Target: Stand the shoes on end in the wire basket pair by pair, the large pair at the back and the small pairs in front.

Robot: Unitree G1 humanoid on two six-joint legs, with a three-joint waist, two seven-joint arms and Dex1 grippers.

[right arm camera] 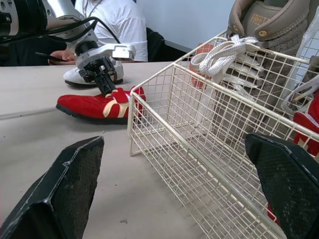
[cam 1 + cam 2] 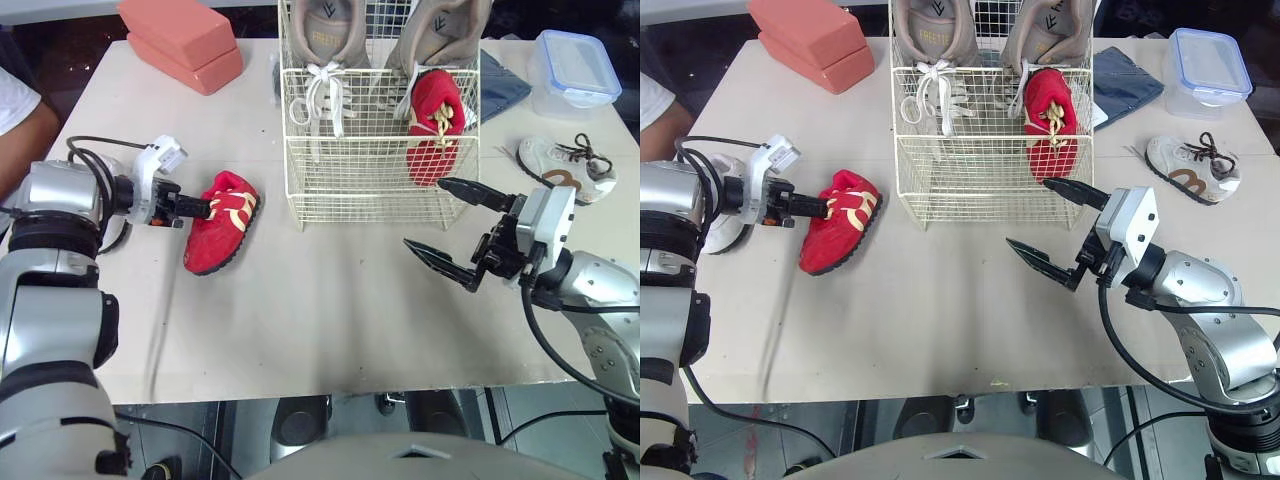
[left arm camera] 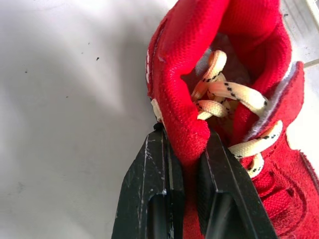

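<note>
From overhead, the left gripper (image 2: 203, 208) is pinched on the side of the collar of the small red canvas shoe (image 2: 222, 228), which lies on the beige table (image 2: 330, 320) just left of the cream wire basket (image 2: 350, 190). The second red shoe (image 2: 435, 125) already stands on end at the basket's front, before the large taupe pair (image 2: 325, 30), so the space beside it looks meant for this one. The right gripper (image 2: 425, 214) hangs spread wide and empty near the basket front, and a small white shoe (image 2: 565, 170) waits beyond it. The left wrist view shows both fingers clamping the red collar just under the cream laces (image 3: 234, 94), a grip that should let the shoe hang toe-down. The right wrist view looks between its parted pads (image 1: 75, 174) along the basket wall, perhaps ready to steady it.
</note>
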